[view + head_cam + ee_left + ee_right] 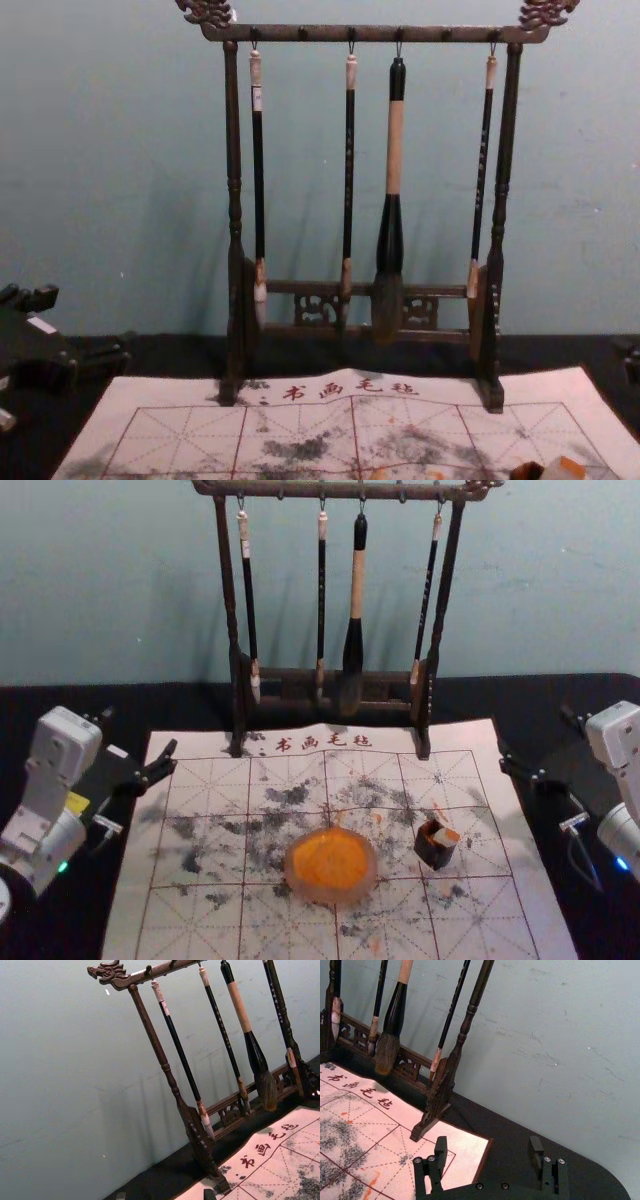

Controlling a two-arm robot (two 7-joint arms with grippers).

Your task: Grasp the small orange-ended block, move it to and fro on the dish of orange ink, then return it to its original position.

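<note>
My left gripper (140, 732) stands open over the dark table beside the felt's left edge; in the left wrist view the fingertips of the left gripper (165, 1194) are wide apart. At the opposite side, my right gripper (536, 738) is open past the felt's right edge, and nothing lies between the fingers of the right gripper (488, 1145). The round dish of orange ink (330, 864) rests on the felt near its middle. To its right, the pale block with an orange end (446, 836) sits in a small dark holder (434, 854). The block (564, 468) shows at the chest view's lower edge.
A dark wooden rack (237, 660) with several hanging brushes stands across the felt's back edge, before the wall. The marked white felt (200, 920) lies over the black table (50, 920), with ink stains on it.
</note>
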